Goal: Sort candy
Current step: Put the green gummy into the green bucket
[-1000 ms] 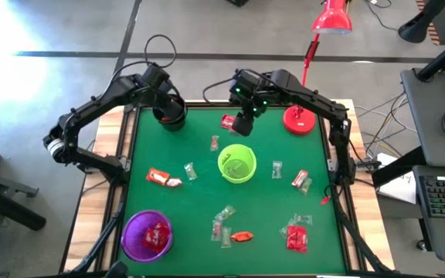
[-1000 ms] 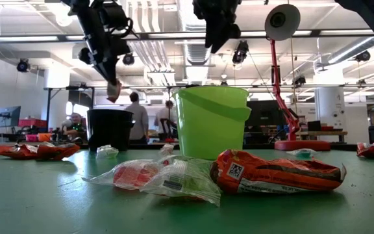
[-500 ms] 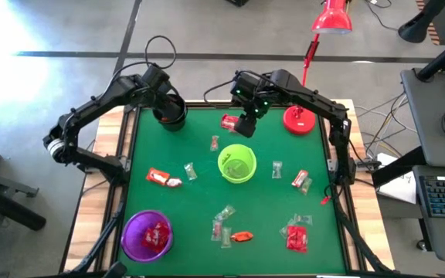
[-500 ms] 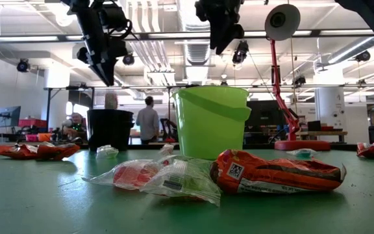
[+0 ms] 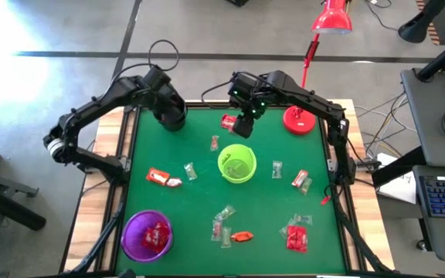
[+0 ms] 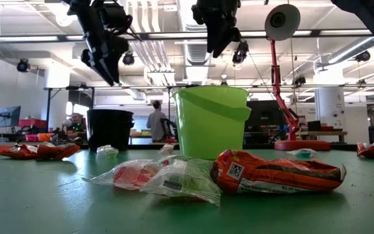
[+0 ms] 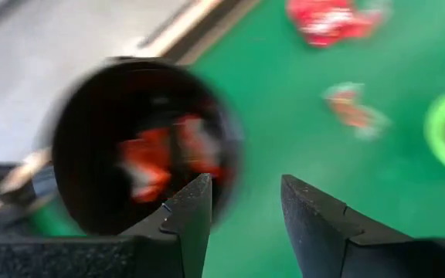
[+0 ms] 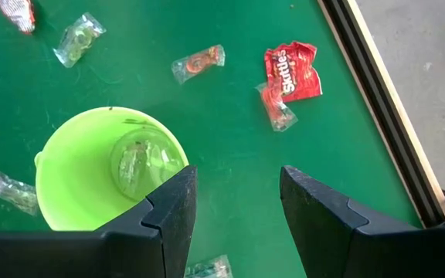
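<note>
A: From the high view, where did things stand?

B: The left gripper (image 5: 168, 114) hung over the black cup (image 5: 174, 121) at the table's (image 5: 265, 208) far left corner. The right gripper (image 5: 242, 126) hovered just behind the green cup (image 5: 237, 164), with a red packet (image 5: 229, 121) just beside it. The candy (image 5: 224, 222) lay scattered across the green surface, and red pieces sat in the purple cup (image 5: 147, 233), well apart from both grippers.

A: And the low view?

B: Both grippers were raised well above the cups: the left one (image 6: 109, 68) over the black cup (image 6: 110, 129), the right one (image 6: 217, 44) over the green cup (image 6: 211, 121). Clear-wrapped sweets and an orange-red packet (image 6: 278, 173) lay in front of the green cup.

A: Left wrist view?

B: The left gripper's fingers (image 7: 191, 212) stood apart with nothing between them. Red candy (image 7: 164, 156) showed blurred inside the black cup (image 7: 141, 147) just beyond the fingertips.

A: Right wrist view?

B: The right gripper's fingers (image 8: 170, 212) were spread, empty. Beyond them the green cup (image 8: 107, 170) held a clear-wrapped sweet (image 8: 137, 162); a red packet (image 8: 292, 69) and more sweets lay farther off.
</note>
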